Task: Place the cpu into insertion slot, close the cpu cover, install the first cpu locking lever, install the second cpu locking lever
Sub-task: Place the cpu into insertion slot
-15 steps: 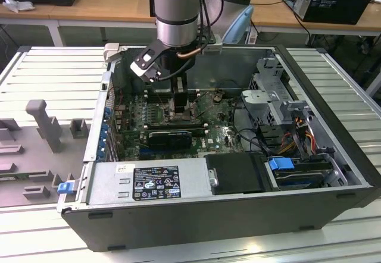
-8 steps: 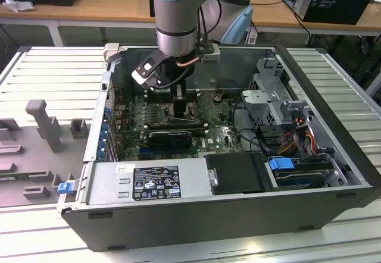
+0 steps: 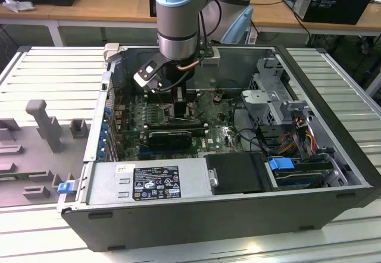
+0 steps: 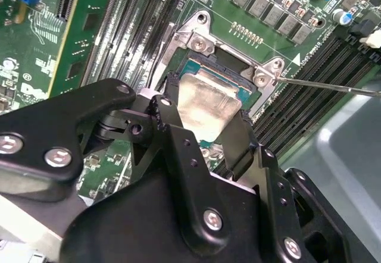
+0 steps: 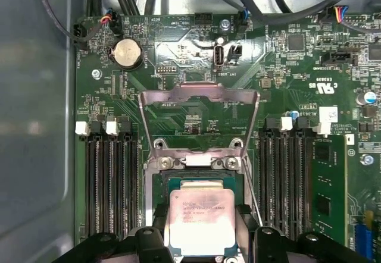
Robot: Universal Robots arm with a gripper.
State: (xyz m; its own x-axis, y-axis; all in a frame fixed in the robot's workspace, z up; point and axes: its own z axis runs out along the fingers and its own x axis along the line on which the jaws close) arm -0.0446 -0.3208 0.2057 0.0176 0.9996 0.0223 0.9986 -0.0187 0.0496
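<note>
Arm [image 3: 178, 25] reaching down into the open computer case [image 3: 238, 218] in the exterior view, my gripper [image 3: 178, 103] low over the motherboard [image 3: 223, 133], toward the exterior view's left. In the second wrist view my fingers [image 4: 169, 105] pinch the cpu [image 4: 205, 102] from both sides at the insertion slot [image 4: 229, 58]; I cannot tell whether it is seated. In the first wrist view the cpu cover [image 5: 199, 93] stands raised just beyond it.

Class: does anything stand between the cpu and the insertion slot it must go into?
Nothing visible does. The gripper holds the cpu right at the insertion slot, and the cpu cover stands swung open, clear of it.
</note>
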